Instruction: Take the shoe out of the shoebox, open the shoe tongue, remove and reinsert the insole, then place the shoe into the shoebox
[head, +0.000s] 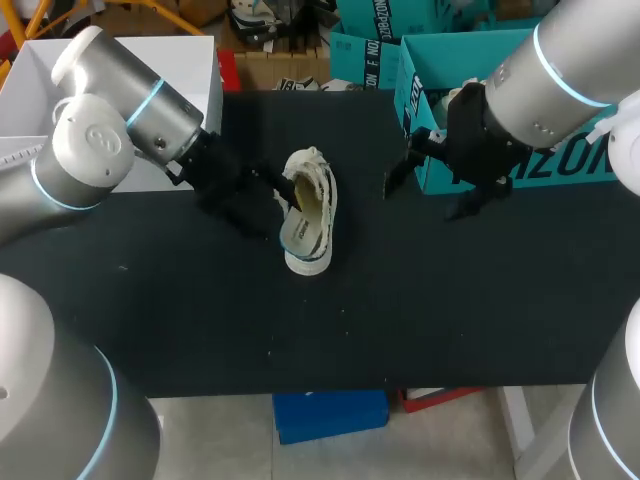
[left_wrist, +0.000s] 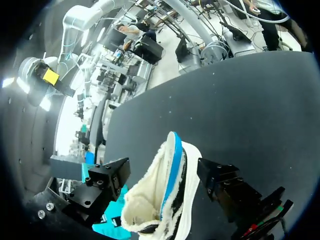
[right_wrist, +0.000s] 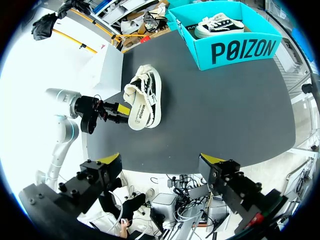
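The cream fleece-lined sneaker with black stripes and a blue-edged sole (head: 308, 212) lies out on the black tabletop (head: 400, 320), well apart from the teal cardboard shoebox (head: 425, 85). It stands upright on its sole, with its long axis roughly parallel to the shoebox wall that faces it. On the side away from the shoebox, the left gripper (left_wrist: 165, 180) is right at the shoe, which sits within its span. It is not clamped on the shoe. The right gripper (right_wrist: 160, 161) hangs between shoe and shoebox, close to the shoebox corner, with its yellow-tipped fingers wide apart and nothing between them. It is the farther of the two from the shoe, and bare table separates them, so I see nothing blocking a reach for the tongue. A second, black-and-white sneaker (right_wrist: 220, 25) lies inside the shoebox. A white box (head: 190, 60) stands beyond the shoe, on the side opposite the shoebox.
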